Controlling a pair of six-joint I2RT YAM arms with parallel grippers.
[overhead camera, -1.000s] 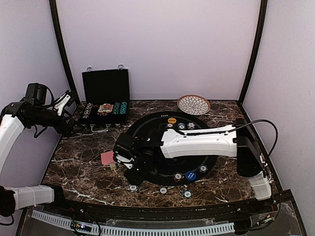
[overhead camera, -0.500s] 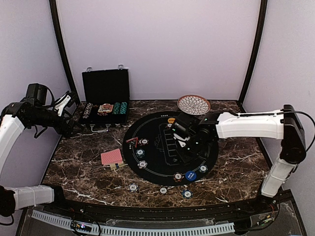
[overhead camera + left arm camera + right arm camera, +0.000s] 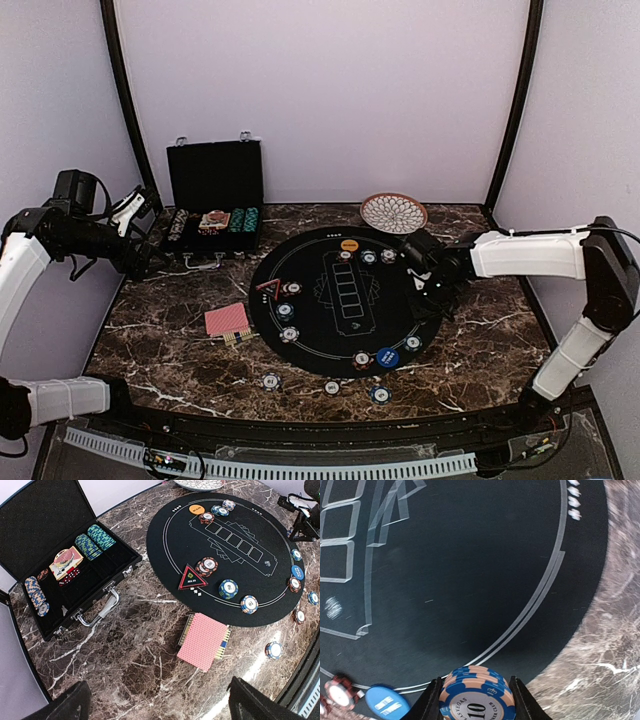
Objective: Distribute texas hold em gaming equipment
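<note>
Over at the right rim of the black round felt mat (image 3: 322,340): got the right jaws part-closed on a small stack of blue-and-peach striped poker chips (image 3: 476,700), pinched side to side, "10" face turned toward the wrist camera. Can't tell whether it's touching the felt. Sitting right over the white double ring line, with bare brown marble desk (image 3: 480,330) just to the right as elbow room.

Left jaws spread fully wide, gripping nothing, hovering by the left desk edge near the open black hinged case (image 3: 215,195).

Got the red-backed deck of playing cards (image 3: 227,320) flat on the marble just beside the mat's left edge. Long axis roughly left-right in the top view, right end tipped slightly toward the back. Yellowish card edges poking out along the near side.

Red triangle marker button (image 3: 268,288) on the mat's left part, next to a striped chip stack (image 3: 290,288); tip aimed up-frame in the left wrist view, lettered side at the bottom. Orange round button (image 3: 349,244) at the far rim, blue round button (image 3: 388,357) near the front-right rim. Three loose chips (image 3: 331,387) strung along the marble between mat and near desk edge. Patterned round plate (image 3: 394,212) just behind the mat.
</note>
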